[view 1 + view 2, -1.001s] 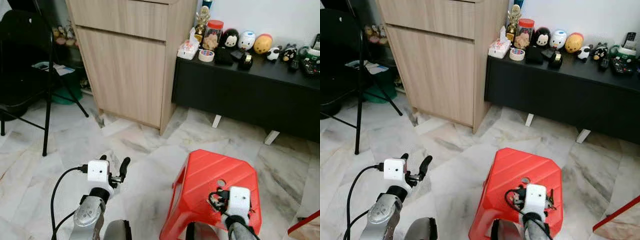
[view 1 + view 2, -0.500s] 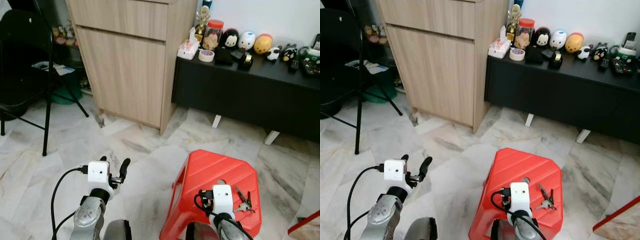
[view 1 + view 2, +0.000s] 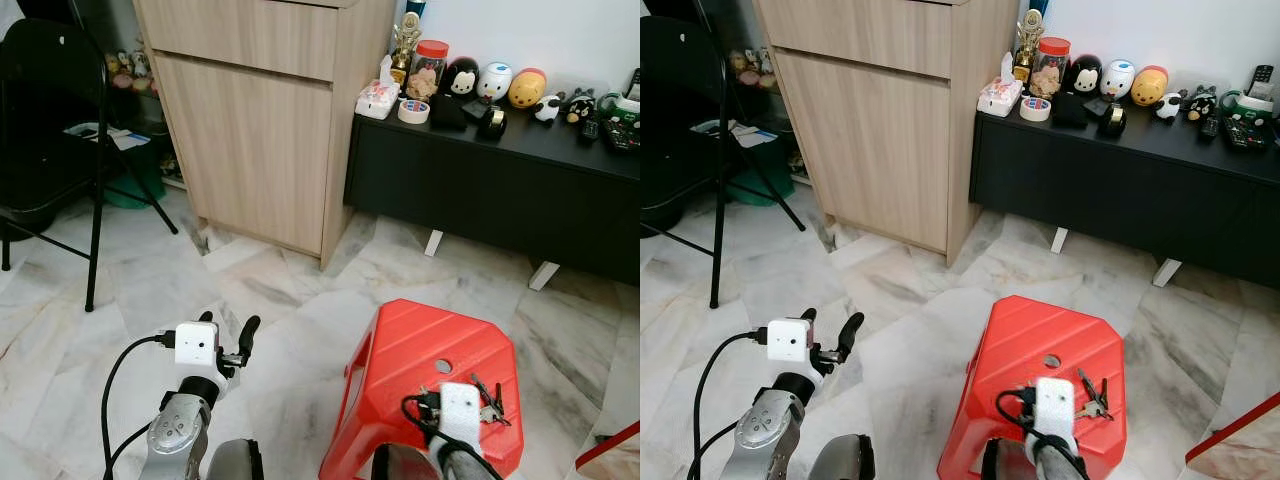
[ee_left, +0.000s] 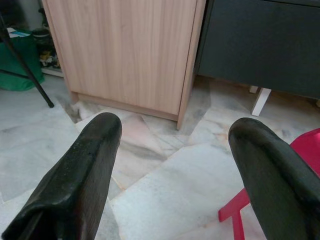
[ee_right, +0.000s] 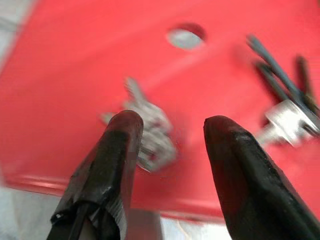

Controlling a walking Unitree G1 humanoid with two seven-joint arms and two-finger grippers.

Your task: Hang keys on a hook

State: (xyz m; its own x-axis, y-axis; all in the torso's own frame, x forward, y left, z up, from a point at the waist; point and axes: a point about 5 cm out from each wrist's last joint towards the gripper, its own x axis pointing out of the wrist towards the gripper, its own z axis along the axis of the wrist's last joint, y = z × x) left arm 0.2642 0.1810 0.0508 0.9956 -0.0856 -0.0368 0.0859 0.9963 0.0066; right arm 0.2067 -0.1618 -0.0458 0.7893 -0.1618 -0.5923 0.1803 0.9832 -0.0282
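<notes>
A bunch of keys [image 3: 488, 403] lies flat on the top of a red plastic stool [image 3: 420, 345], near its small round hole. My right arm hovers low over the stool, its white wrist camera box [image 3: 458, 408] just left of the keys. In the blurred right wrist view the right gripper [image 5: 172, 125] is open above the red top, with a silver key part [image 5: 152, 135] just beyond its fingers and dark keys [image 5: 282, 95] off to one side. My left gripper [image 3: 230, 324] is open and empty over the marble floor, left of the stool.
A tall wooden cabinet [image 3: 250, 130] stands ahead. To its right is a low black bench [image 3: 500, 190] lined with toys and jars. A black folding chair [image 3: 50, 130] stands at the far left. Marble floor [image 3: 280, 300] lies between me and the cabinet.
My right wrist swung left off the keys, uncovering them on the stool, then came back a little to the right and lower. The keys stay on the stool. The left arm has held still.
</notes>
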